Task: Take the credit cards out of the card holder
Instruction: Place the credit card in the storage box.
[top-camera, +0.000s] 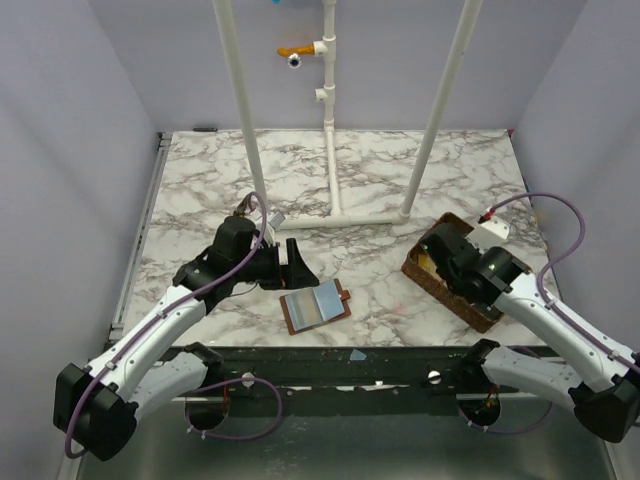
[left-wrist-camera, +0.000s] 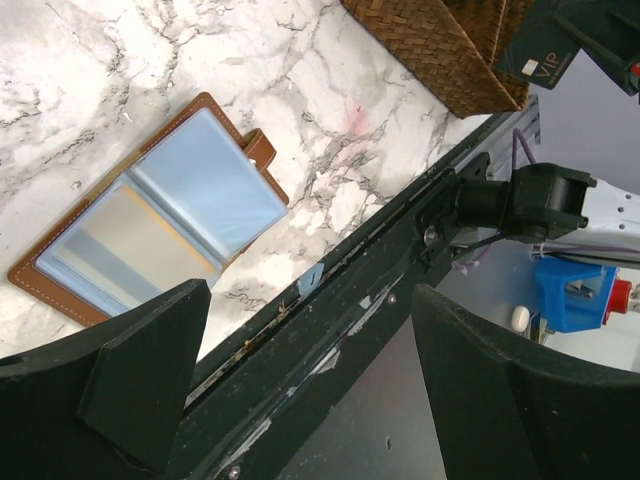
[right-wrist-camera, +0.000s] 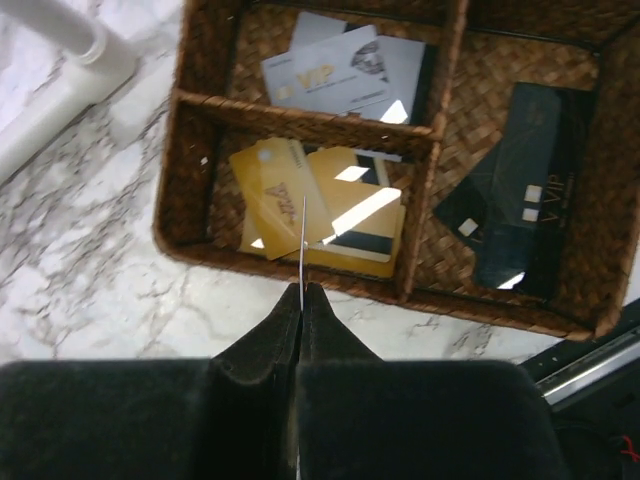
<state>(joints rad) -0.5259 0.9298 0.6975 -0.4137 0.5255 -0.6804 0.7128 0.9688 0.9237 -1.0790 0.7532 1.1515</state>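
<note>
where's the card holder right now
In the top view the card holder lies open on the table near its front edge, about centre, just beside the left end effector, with the basket off to its right.

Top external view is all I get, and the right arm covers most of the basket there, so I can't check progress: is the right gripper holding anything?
Observer: Yes, the right gripper is shut on a thin card, seen edge-on, above the basket.
Operator: Above which compartment?
Observer: The one holding the yellow cards; grey-white cards and dark cards lie in two other compartments.
</note>
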